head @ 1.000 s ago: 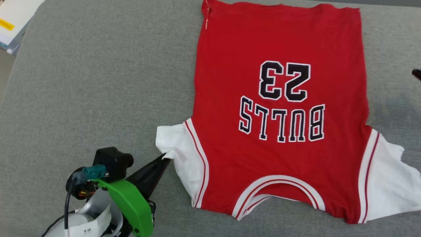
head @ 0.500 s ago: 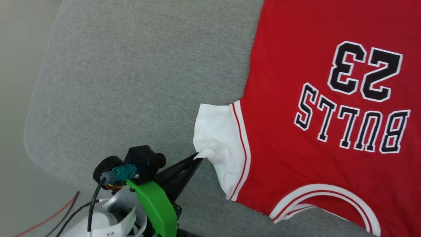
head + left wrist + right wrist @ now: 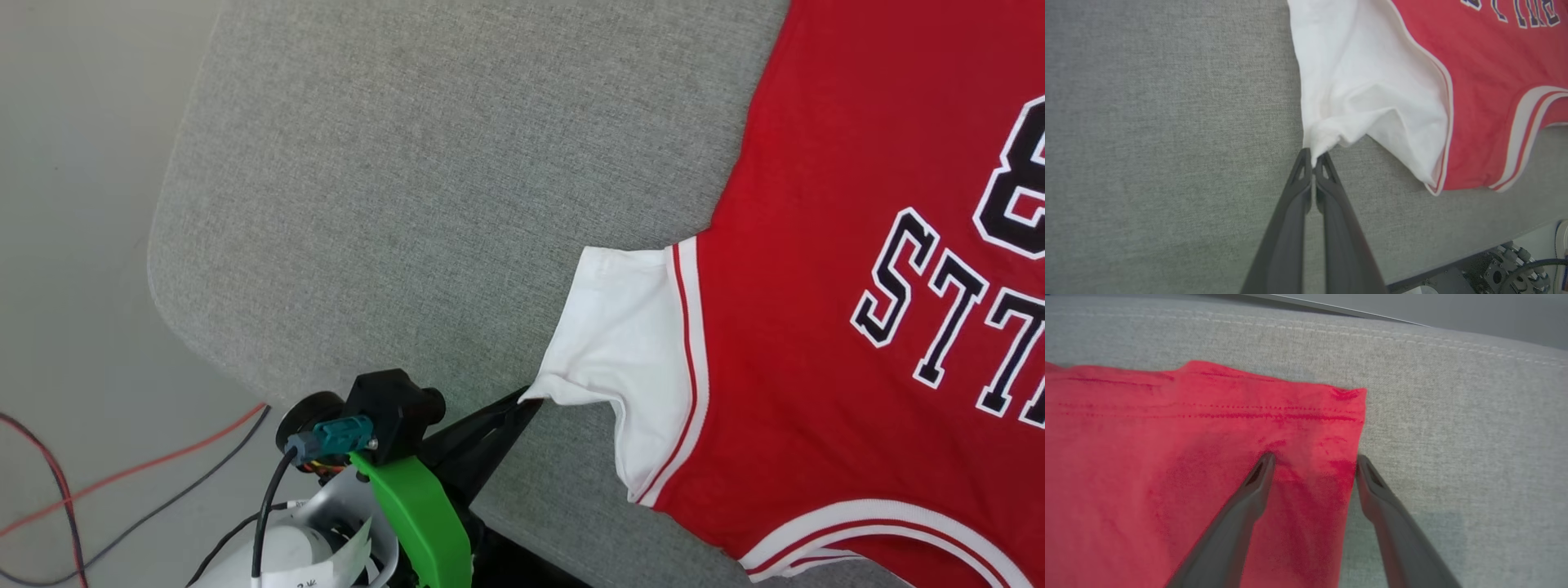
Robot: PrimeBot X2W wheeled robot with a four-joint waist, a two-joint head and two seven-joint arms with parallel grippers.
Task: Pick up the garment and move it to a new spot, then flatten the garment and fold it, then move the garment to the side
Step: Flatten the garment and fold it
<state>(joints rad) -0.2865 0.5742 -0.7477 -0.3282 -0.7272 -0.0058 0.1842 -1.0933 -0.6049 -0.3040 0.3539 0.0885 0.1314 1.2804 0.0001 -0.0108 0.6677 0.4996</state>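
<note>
On grey cushion, one garment: left claw pinches sleeve, right claw spread.

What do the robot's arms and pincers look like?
The left gripper and right gripper each have two long, dark, tapering fingers with slotted tips. Behind the left sit a bright green bracket, a black boxy housing, a teal plug with black cable, and a pale forearm.
</note>
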